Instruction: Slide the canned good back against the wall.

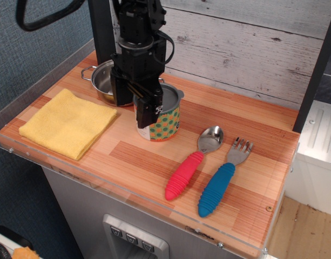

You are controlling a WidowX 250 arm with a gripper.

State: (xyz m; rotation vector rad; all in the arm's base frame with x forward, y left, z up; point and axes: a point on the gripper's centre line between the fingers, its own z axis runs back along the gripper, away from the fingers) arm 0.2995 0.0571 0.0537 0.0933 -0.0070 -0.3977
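Observation:
The canned good (pixel 168 120), a short tin with a grey lid and an orange, yellow and green dotted label, stands upright on the wooden counter (pixel 224 124), in its middle. My black gripper (pixel 136 105) comes down at the can's left side. Its two fingers stand apart, and the nearer finger (pixel 148 110) lies against the can's left front and hides part of it. The can's left edge shows between the fingers. The whitewashed plank wall (pixel 235 48) runs along the back, a strip of bare counter away from the can.
A steel pot (pixel 100 78) with handles stands behind and left of the gripper. A yellow cloth (pixel 65 123) lies front left. A pink-handled spoon (pixel 187 172) and a blue-handled fork (pixel 218 186) lie front right. A blue-grey fabric panel (pixel 35 54) bounds the left side.

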